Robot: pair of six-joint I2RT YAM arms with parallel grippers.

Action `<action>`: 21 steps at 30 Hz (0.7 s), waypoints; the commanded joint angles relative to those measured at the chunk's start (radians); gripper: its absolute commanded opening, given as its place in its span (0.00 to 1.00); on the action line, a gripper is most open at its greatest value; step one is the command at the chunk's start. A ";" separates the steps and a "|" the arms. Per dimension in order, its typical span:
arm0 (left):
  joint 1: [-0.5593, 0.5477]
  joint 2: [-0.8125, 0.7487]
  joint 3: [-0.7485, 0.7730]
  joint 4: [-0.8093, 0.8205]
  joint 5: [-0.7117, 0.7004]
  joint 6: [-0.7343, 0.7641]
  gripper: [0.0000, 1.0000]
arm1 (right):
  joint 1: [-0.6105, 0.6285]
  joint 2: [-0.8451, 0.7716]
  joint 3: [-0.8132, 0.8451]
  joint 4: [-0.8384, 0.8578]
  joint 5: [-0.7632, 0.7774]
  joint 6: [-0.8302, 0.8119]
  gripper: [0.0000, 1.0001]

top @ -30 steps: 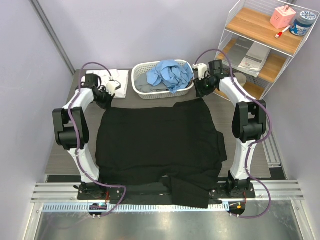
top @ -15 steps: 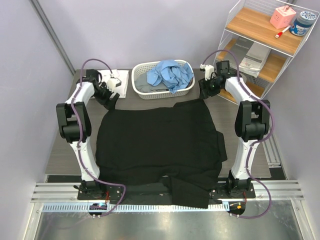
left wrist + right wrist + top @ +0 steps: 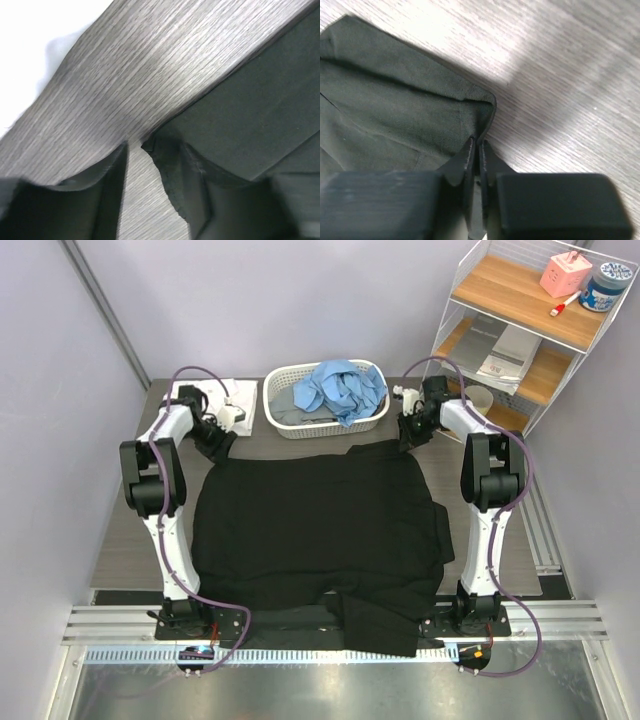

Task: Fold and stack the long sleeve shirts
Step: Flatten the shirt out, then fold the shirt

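A large black long sleeve shirt (image 3: 320, 530) lies spread flat on the table, with one part hanging over the near edge. My left gripper (image 3: 215, 440) is at its far left corner. In the left wrist view that gripper (image 3: 157, 152) is open, with the ragged corner of the black shirt (image 3: 167, 170) lying between its fingers. My right gripper (image 3: 407, 435) is at the far right corner. There the right gripper (image 3: 479, 145) is shut on the folded edge of the black shirt (image 3: 395, 100).
A white slatted basket (image 3: 320, 428) at the far middle holds a crumpled light blue shirt (image 3: 340, 390). A folded white shirt (image 3: 215, 395) lies at the far left corner. A wire shelf unit (image 3: 520, 340) stands at the far right.
The right jaws have closed on the shirt's far right corner. The left jaws have opened around the far left corner. Both grippers have moved down toward the table. The shirt has not shifted.
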State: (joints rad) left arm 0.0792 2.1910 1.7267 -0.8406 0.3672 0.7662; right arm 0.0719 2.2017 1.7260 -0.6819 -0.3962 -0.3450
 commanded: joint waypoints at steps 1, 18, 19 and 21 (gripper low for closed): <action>-0.006 0.019 0.025 -0.012 0.010 0.004 0.43 | 0.005 -0.007 0.060 0.015 -0.012 0.003 0.09; -0.024 0.026 0.028 -0.002 0.053 0.016 0.00 | 0.003 0.007 0.110 0.015 -0.023 -0.002 0.01; -0.024 0.024 0.033 0.006 0.053 0.010 0.00 | 0.005 0.012 0.118 0.016 -0.018 -0.002 0.01; -0.022 0.021 0.045 0.038 0.050 -0.021 0.00 | 0.005 0.023 0.147 0.024 0.003 0.001 0.01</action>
State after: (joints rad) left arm 0.0589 2.2002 1.7321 -0.8417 0.3939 0.7826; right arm 0.0719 2.2127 1.7969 -0.6827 -0.4053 -0.3420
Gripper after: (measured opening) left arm 0.006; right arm 0.021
